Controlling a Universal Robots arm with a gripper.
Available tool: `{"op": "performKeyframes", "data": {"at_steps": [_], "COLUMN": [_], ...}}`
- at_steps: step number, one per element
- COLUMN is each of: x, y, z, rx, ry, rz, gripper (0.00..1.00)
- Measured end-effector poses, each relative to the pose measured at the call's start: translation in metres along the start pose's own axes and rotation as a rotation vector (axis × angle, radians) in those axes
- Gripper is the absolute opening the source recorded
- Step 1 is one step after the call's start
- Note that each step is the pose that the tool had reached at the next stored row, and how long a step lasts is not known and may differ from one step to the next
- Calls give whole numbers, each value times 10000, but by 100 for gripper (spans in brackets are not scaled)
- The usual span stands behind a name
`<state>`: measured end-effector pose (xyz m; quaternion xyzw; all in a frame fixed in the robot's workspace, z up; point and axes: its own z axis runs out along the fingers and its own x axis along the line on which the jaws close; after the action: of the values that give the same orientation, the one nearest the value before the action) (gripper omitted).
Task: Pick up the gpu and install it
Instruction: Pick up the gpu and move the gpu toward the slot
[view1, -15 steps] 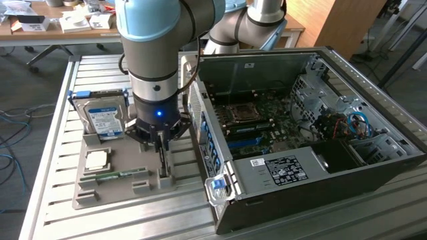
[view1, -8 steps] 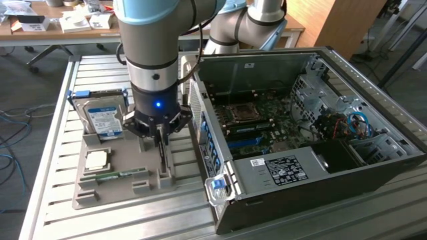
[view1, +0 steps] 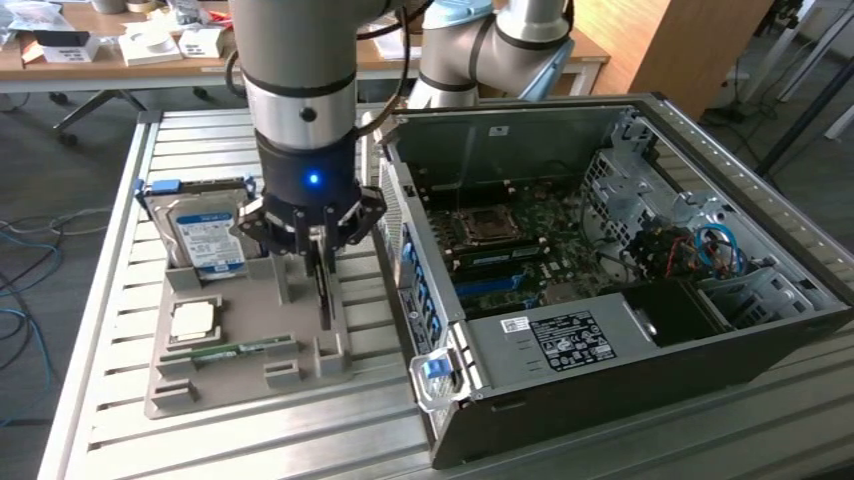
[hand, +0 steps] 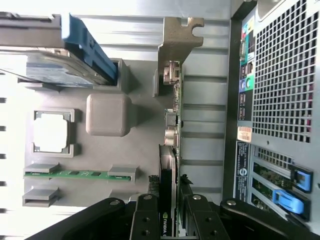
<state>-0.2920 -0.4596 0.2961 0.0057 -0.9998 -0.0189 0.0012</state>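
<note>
Slatted metal table (view1: 107, 300). Hard drive (view1: 207, 240) leans in the grey tray (view1: 300, 375). Beside it the gpu (view1: 324, 290) hangs on edge, claw (view1: 320, 262) pinching its top. Lifted a little, by the look. Open computer case (view1: 747, 330) rightward; install not begun.

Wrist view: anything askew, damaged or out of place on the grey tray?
Nothing stands out. The green graphics card with black cooler hangs on edge just above the grey plastic tray, the hand shut on it; the silver hard drive and narrow green memory stick sit in their recesses.
</note>
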Motion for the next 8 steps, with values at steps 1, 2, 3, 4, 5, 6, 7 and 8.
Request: {"op": "performKeyframes", "data": {"at_steps": [1, 2, 3, 4, 5, 6, 7, 8], "x": [0, 0, 0, 0, 0, 1, 1, 1], "y": [2, 3, 5, 7, 9, 10, 12, 14], "z": [-45, -90, -135, -179, -225, -270, -318, -363], "rx": [0, 0, 0, -1, 0, 0, 0, 0], "ry": [0, 0, 0, -1, 0, 0, 0, 0], "rz": [0, 0, 0, 0, 0, 0, 0, 0], "gripper": [26, 26, 26, 26, 26, 26, 26, 26]}}
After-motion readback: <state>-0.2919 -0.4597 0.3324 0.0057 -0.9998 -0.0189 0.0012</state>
